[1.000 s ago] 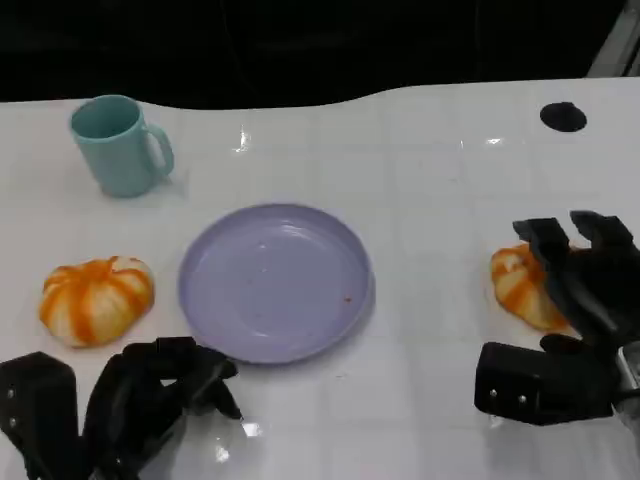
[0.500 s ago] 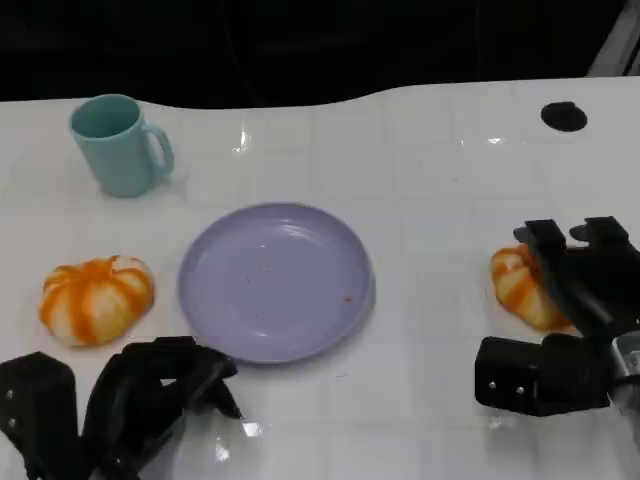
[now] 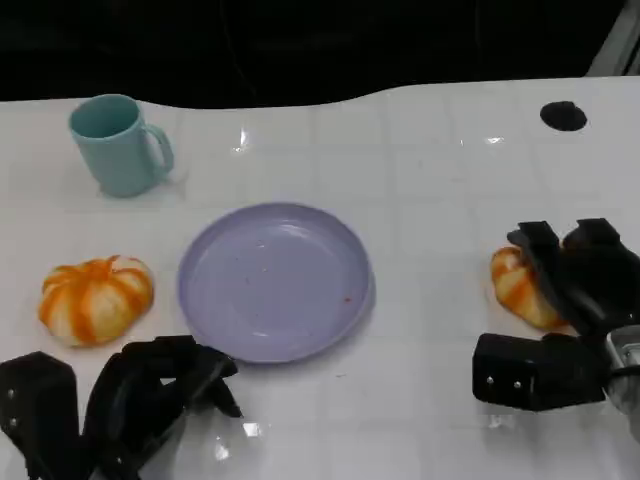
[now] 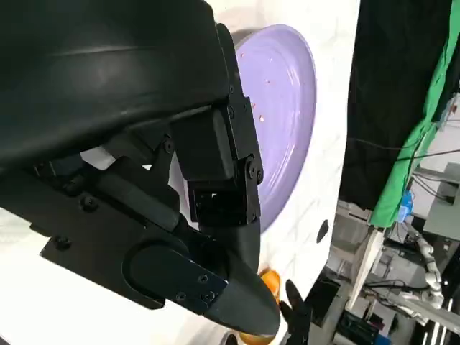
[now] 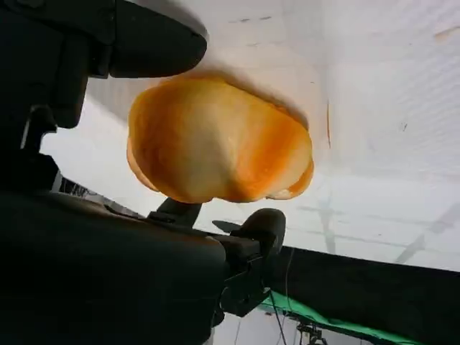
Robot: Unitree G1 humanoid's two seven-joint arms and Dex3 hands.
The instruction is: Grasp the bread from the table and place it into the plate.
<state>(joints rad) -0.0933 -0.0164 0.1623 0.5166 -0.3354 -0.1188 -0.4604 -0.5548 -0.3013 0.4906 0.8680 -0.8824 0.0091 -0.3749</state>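
An orange-and-white striped bread lies on the white table at the right of the purple plate. My right hand reaches over its right side, fingers spread around it. In the right wrist view the bread sits on the table between a finger and the thumb, both close to its edges. A second striped bread lies left of the plate. My left hand rests at the near left with its fingers curled in, holding nothing. The left wrist view shows the plate past that hand.
A teal mug stands at the back left. A black round mark sits at the back right near the table's far edge. White table surface lies bare between the plate and the right bread.
My right hand has sunk a little and its fingers have bent closer over the right bread. Both breads, the plate and the left hand have not moved.
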